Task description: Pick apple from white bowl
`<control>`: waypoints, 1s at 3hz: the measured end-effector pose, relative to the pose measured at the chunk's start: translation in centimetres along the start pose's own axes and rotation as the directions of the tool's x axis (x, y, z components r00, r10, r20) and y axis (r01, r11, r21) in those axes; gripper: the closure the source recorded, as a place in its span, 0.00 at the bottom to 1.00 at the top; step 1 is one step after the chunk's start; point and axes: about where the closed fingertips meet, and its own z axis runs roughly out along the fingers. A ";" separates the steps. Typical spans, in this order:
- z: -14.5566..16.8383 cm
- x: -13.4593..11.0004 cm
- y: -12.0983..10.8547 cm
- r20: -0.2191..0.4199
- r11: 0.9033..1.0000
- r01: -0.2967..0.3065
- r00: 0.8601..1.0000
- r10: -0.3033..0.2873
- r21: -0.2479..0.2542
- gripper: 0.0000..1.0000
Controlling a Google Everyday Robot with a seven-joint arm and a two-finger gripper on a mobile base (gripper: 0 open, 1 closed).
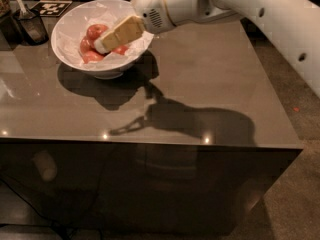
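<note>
The white bowl [70,24] stands at the table's back left, lined with crumpled white paper. Inside it lie red apples: the roundest, glossy red apple [94,32] sits toward the back, with other red apples [89,57] in front of and beside it. My gripper [102,46] reaches in from the right over the bowl's rim. Its tan tip is above the bowl, in front of the round apple and partly covering the fruit behind it. The white arm [200,4] stretches off to the upper right.
A dark container with a utensil [27,21] stands left of the bowl, and a black-and-white marker tag [52,7] lies behind it. The glossy brown table [200,84] ends at its front edge [150,143] and right edge, with floor beyond.
</note>
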 end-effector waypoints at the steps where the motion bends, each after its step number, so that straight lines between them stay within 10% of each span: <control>1: 0.1 -0.1 0.0 0.000 1.000 0.001 1.000 -0.001 -0.002 0.00; 3: 5.8 0.1 -4.8 -0.164 0.999 -0.021 0.986 0.026 0.036 0.00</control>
